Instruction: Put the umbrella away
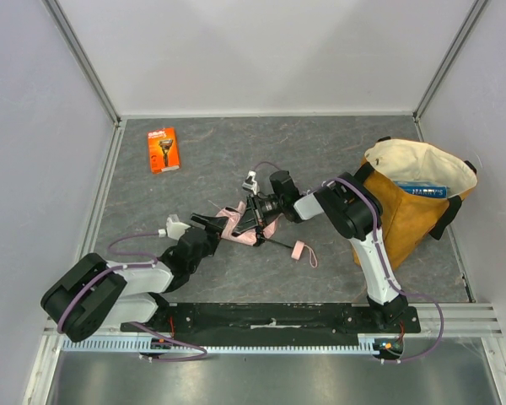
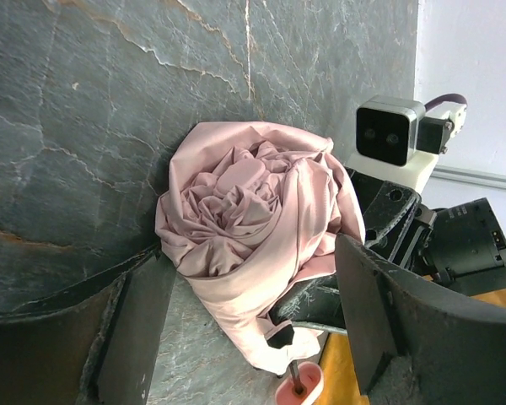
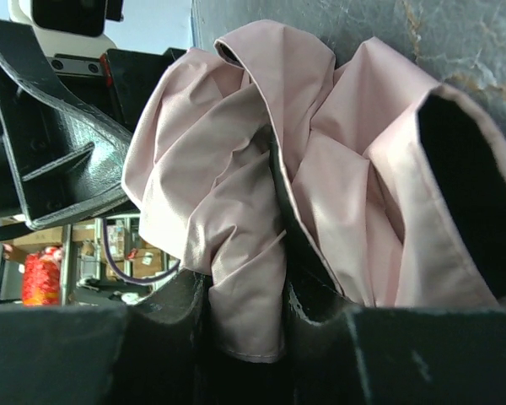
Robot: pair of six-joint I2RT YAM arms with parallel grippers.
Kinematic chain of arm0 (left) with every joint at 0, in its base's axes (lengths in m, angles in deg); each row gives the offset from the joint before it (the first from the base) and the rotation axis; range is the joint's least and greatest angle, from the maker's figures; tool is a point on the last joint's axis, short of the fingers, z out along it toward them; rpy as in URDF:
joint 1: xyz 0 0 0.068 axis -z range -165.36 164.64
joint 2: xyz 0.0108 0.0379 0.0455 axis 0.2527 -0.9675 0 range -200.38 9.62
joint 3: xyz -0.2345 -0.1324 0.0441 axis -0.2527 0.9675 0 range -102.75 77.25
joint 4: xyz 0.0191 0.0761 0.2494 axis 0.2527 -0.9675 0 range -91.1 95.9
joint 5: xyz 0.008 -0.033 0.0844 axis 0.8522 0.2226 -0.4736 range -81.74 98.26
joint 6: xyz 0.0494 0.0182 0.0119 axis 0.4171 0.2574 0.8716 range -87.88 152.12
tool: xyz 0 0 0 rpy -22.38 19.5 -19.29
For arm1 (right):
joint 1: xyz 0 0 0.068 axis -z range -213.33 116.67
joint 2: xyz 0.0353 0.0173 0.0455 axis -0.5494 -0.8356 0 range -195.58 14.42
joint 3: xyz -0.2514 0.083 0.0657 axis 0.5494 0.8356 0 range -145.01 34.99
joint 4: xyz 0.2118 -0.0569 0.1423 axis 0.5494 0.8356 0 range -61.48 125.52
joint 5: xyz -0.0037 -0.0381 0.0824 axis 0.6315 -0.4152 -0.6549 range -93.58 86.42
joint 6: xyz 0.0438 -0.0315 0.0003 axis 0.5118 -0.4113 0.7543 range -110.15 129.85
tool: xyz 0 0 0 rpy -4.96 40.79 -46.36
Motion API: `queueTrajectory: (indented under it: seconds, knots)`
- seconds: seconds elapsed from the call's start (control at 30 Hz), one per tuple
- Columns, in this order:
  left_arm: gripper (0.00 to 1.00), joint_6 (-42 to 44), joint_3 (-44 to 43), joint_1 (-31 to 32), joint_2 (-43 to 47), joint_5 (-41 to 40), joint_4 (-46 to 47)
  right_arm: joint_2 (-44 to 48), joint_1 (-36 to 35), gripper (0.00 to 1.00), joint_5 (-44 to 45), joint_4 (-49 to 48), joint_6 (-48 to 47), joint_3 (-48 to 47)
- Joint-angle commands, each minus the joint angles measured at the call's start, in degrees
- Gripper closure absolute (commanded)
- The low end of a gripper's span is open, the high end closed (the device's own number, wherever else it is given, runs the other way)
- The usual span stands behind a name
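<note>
The umbrella (image 1: 251, 226) lies near the middle of the table (image 1: 337, 143), its pale pink fabric bunched into a crumpled bundle between the two tools.

Working from the left:

1. At the far left you will find an orange razor pack (image 1: 163, 149) lying flat, well apart from everything else.
2. The left tool (image 1: 216, 224) meets the bundle from its left side. Its jaws stand wide apart, one on each side of the fabric. The left wrist view does not show a firm grip.
3. The right tool (image 1: 255, 218) reaches in from the right. Its jaws are narrowly closed, with folds of pink fabric pinched between them.
4. The handle (image 1: 301, 251), with its wrist loop, lies on the table just right of and nearer than the bundle, joined to it by the thin black shaft.
5. At the right edge stands the mustard-yellow tote bag (image 1: 405, 224), mouth open, with a blue box (image 1: 423, 190) inside.
</note>
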Motion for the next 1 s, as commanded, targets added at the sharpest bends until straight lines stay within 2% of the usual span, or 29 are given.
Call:
queueTrajectory:
  seconds: [0.0, 0.1, 0.3, 0.43, 0.53, 0.67, 0.73, 0.8, 0.83, 0.97]
  knots:
    - [0.19, 0.07, 2.45, 0.43, -2.17, -1.44, -4.37, -3.24, -0.92, 1.00, 1.97, -2.10, 9.73, 2.92]
    - [0.20, 0.51, 2.80, 0.61, -3.48, -0.29, -1.74, -3.06, -1.19, 1.00, 1.09, -6.41, 13.25, 2.84]
    - [0.21, 0.95, 0.96, 0.52, -10.59, 1.64, 6.17, -3.24, -2.07, 1.00, -0.14, -3.08, 10.01, 1.87]
    - [0.25, -0.19, 0.95, 0.52, -15.16, 1.20, 12.23, -3.06, -2.59, 1.00, -0.85, -2.99, 8.95, 2.75]
    - [0.35, 0.77, 0.43, 0.43, -16.40, 1.38, 15.22, -2.80, -3.38, 1.00, -1.55, -0.72, 6.68, 2.23]
    - [0.48, 4.28, -1.59, 0.44, -15.26, 1.12, 13.65, -2.62, -3.91, 1.00, -1.55, 8.76, -0.35, -0.67]
    - [0.53, 4.47, -0.98, 0.52, -14.65, 0.33, 14.26, -2.36, -3.91, 1.00, -1.81, 9.14, -0.72, -0.85]
    - [0.53, 6.22, -0.45, 0.35, -14.04, 1.02, 15.84, -1.92, -3.91, 1.00, -2.25, 8.96, -0.89, -0.85]
    - [0.50, 6.31, -0.28, 0.43, -13.51, 1.81, 15.24, -1.66, -3.91, 1.00, -2.25, 9.05, -0.98, -0.94]
    - [0.28, 3.42, 2.35, 0.43, -9.47, 4.27, 9.62, 0.36, -3.91, 1.00, -2.43, 7.04, 0.33, -0.15]
